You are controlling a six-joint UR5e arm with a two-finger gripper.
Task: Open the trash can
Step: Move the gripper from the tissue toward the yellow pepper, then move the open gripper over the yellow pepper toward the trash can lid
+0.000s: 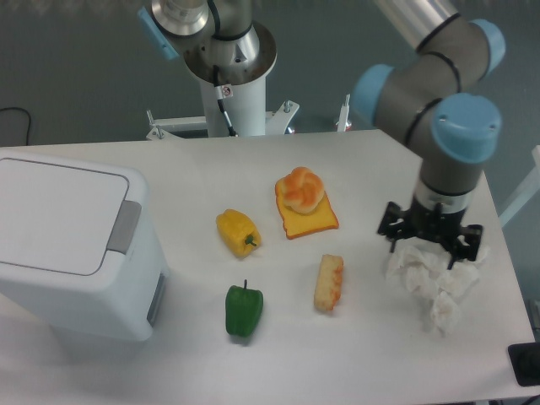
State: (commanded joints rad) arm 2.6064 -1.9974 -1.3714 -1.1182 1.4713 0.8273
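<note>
- The worktop [363, 354] is white and carries everything here; places below are given from the bin.
- The bin [72, 245], a big white box with rounded corners, stands at the worktop's left end. Its flat lid [55, 215] lies shut, and a grey latch [124, 226] sits on the lid's right edge.
- The arm [439, 93], grey with blue caps, comes in from the top right and reaches down far to the right of the bin, well apart from it.
- The tool [430, 240] hangs at the arm's end, pointing down just over the top edge of the tissue. Its black fingers stand spread apart, with nothing between them.
- The tissue [434, 283], a crumpled white heap, lies at the far right, the thing farthest from the bin.
- The toast [308, 218], an orange slice, lies right of the bin near the worktop's middle, with a round bun [302, 189] resting on its upper part.
- The bread stick [329, 283], golden brown, lies right of the bin, below the toast and between the green pepper and the tissue.
- The yellow pepper [238, 232] lies to the right of the bin, level with its latch, apart from it.
- The green pepper [244, 310] lies nearest the bin's lower right corner, below the yellow pepper, not touching the bin.
</note>
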